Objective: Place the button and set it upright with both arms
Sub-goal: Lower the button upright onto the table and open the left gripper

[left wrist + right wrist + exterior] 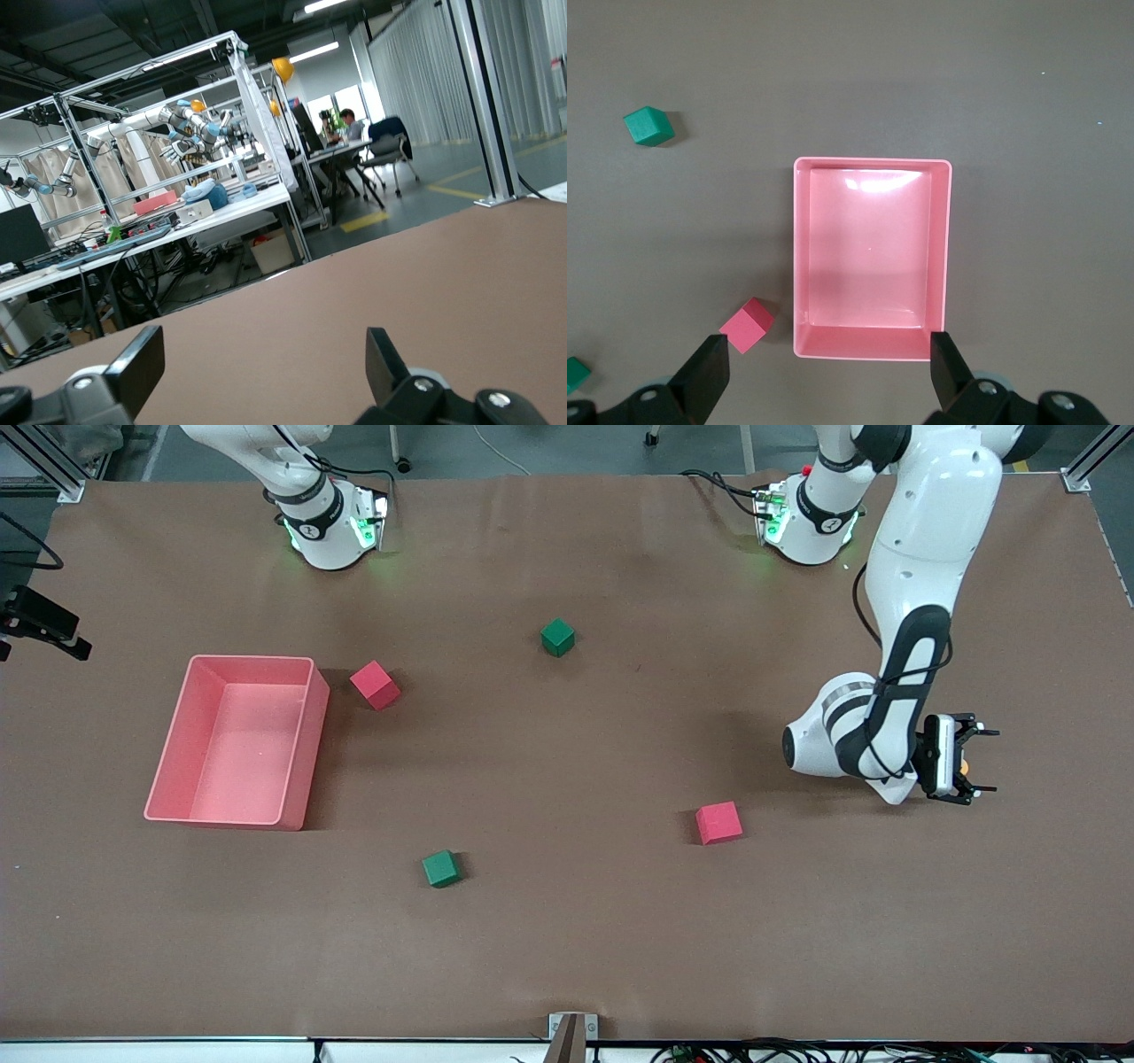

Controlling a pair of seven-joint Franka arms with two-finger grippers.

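Between the spread jaws of the left gripper, low over the surface, a bit of the orange button showed. The right gripper hung over the pink bin, jaws spread, empty.

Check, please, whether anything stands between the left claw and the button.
Nothing visible does: the button shows orange right at the open left claw, and the nearest red cube lies well apart.
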